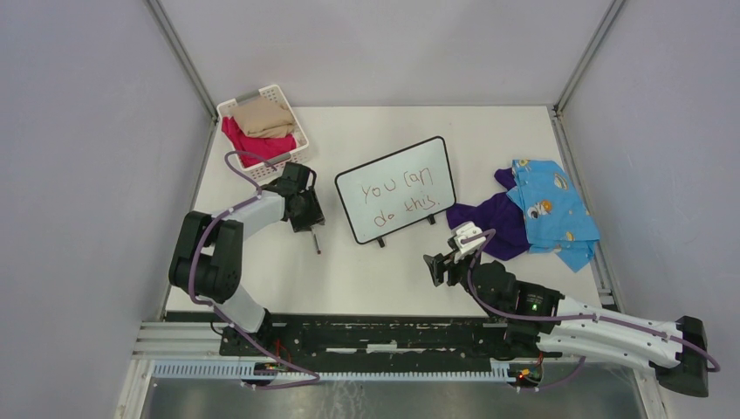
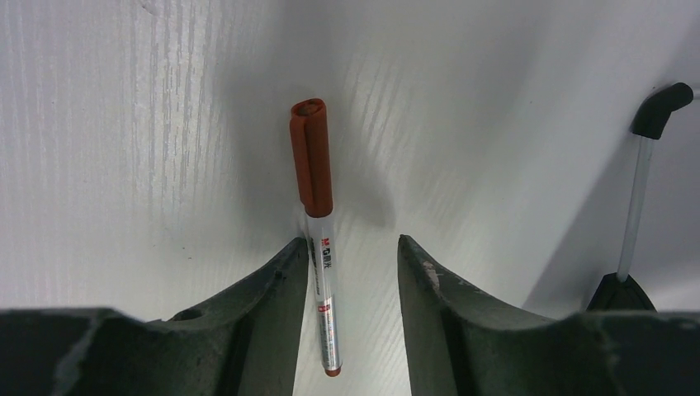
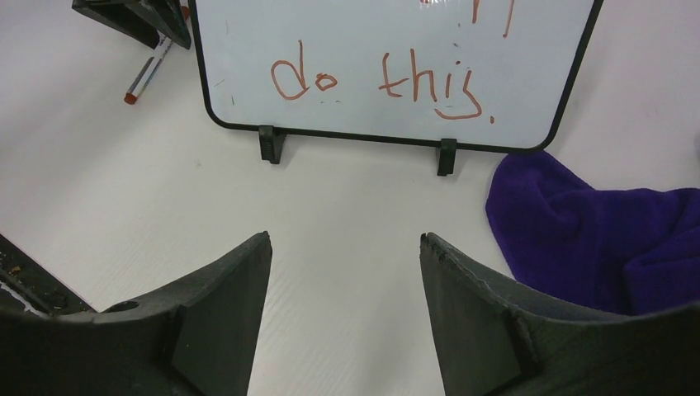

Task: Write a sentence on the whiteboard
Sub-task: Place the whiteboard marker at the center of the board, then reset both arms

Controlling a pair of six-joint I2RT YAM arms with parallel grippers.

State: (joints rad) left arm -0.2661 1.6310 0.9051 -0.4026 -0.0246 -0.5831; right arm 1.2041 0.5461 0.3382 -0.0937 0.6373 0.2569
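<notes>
whiteboard [image 1: 397, 189] stands near the middle of the table [image 1: 366, 279] on its two little feet [image 3: 268, 143], leaning back a bit. it has red-brown words on it: "you can do this." so i think the writing is done. a purple cloth [image 3: 594, 239] lies just beside its right corner. a basket [image 1: 262, 131] sits further back on the left.

my left gripper [image 2: 351, 247] is low over the table, left of the whiteboard. its jaws are apart. the pen [image 2: 322, 272] lies flat between them with its cap on, right against one finger, but nothing pinches it. my right gripper [image 3: 345, 239] faces the whiteboard from the near side, jaws wide and empty.

i think the whiteboard is light and stiff. its face looks smooth and slippery, and the ink would smear if i rub it. a push could slide it or tip it over. if i must move it, i would hold the black frame [image 3: 363, 139] at a side edge, not the face.
</notes>
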